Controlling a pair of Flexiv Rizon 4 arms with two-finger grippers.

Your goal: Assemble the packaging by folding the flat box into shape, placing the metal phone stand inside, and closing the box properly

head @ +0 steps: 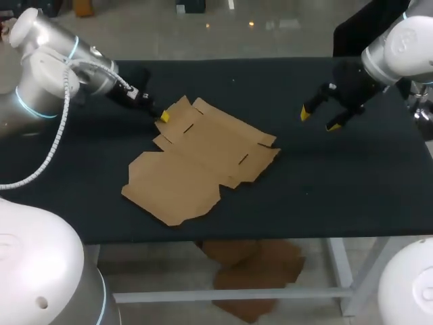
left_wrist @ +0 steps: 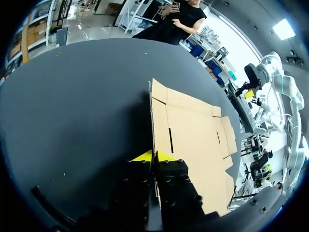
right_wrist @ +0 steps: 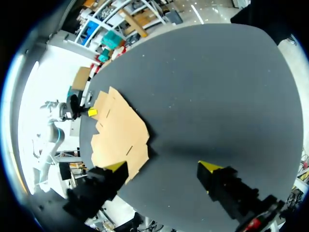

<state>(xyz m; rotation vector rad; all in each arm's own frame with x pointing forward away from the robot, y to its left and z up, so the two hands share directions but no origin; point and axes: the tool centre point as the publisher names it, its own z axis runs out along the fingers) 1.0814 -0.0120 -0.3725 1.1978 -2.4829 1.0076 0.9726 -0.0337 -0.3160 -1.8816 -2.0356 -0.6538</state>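
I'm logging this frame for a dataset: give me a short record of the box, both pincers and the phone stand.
box: flat box, unfolded, lying on the table
left pincer: shut on the box's edge nearest the left arm
right pincer: open, empty, above the table to the right of the box
phone stand: not in view

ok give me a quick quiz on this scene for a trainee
1. True or false: the box is already folded into shape.
2. Which gripper pinches the box's edge? A) left gripper B) right gripper C) neither
3. Fill in: the right gripper's fingers are ___ and hold nothing.

Key: 1 false, it lies flat on the table. 2 A. 3 open.
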